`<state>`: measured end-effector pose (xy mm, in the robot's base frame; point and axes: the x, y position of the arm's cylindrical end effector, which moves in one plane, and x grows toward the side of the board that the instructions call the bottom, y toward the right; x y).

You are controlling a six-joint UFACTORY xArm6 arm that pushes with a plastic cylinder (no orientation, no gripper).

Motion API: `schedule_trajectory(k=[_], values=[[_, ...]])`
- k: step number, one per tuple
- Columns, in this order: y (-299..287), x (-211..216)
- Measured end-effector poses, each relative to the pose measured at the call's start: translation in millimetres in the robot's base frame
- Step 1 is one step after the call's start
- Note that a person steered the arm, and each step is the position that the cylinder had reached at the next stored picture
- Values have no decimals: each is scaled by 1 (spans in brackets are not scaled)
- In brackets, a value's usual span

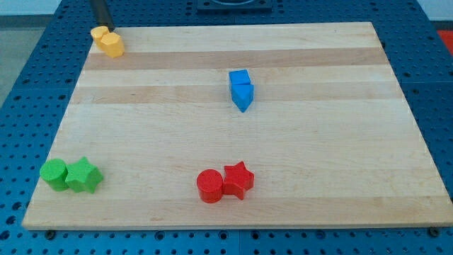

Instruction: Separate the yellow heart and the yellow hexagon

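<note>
Two yellow blocks touch each other at the board's top left corner. The yellow hexagon (112,45) is the nearer one. The smaller yellow block behind it, at its upper left, looks like the yellow heart (98,32). My dark rod comes down from the view's top edge. My tip (108,30) sits right at the top of the pair, against the heart's right side and just above the hexagon.
A blue cube (240,77) and a blue pointed block (243,96) touch near the board's middle. A green round block (54,173) and a green star (84,176) sit at the bottom left. A red cylinder (210,187) and a red star (238,180) sit at the bottom centre.
</note>
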<state>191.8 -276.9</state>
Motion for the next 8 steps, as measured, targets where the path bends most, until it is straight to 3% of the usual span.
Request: schedule_trajectory(k=[8], values=[[-19,12]])
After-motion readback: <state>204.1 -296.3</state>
